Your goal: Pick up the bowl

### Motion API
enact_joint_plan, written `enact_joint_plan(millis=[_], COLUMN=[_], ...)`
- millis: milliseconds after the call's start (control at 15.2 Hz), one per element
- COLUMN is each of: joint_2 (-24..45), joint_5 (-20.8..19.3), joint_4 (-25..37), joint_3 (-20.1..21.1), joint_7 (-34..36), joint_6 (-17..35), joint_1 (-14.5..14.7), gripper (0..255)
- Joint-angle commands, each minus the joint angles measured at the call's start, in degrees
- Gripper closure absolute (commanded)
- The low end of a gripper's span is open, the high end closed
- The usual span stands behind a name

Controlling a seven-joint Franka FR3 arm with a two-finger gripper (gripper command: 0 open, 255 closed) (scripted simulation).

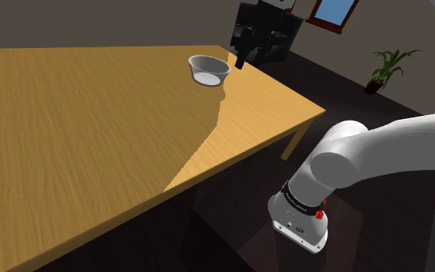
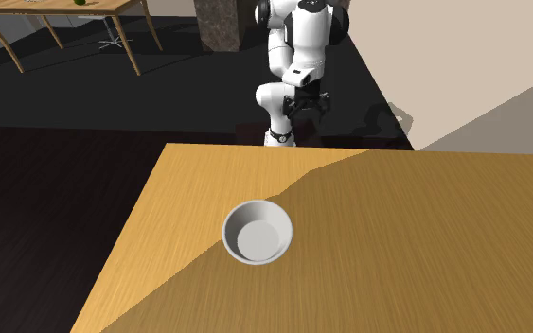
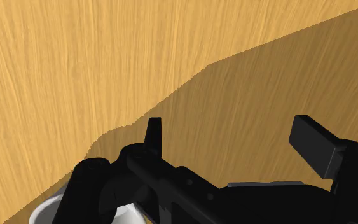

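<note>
- When we start from the shoulder view's lower right, we meet the white arm [image 1: 347, 154] first, its base standing on the dark floor just off the edge of the wooden counter [image 1: 92, 139].
- Next comes the counter itself, part of it brightly lit and part in shade, with a jagged line between the two.
- Farther along, the pale grey bowl [image 1: 209, 69] sits upright on the counter near its far corner, right where light and shade meet; in the second exterior view we see the bowl [image 2: 257, 232] from above, round and shallow.
- In that same shoulder view the black gripper [image 1: 242, 56] hangs just to the right of the bowl, apart from it; the second exterior view puts the gripper [image 2: 307, 112] high up, close to the arm's own body and well apart from the bowl.
- In the wrist view the gripper [image 3: 231, 137] is released: its fingers [image 3: 153, 130] stand wide apart over the wood, and a white edge of the bowl [image 3: 44, 210] peeks past the hand's housing.
- Farthest off, we see a potted plant [image 1: 385, 68] on the floor.
</note>
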Motion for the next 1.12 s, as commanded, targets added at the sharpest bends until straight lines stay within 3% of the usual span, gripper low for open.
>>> enact_joint_plan(millis=[0, 528, 1056], joint_2=[0.0, 19.75, 39.18], joint_5=[0.0, -2.74, -5.51], joint_4=[0.0, 11.17, 26.88], joint_3=[0.0, -0.24, -0.69], joint_7=[0.0, 0.17, 0.93], joint_6=[0.0, 5.94, 7.08], joint_1=[0.0, -1.53, -2.74], gripper=[0, 0, 0])
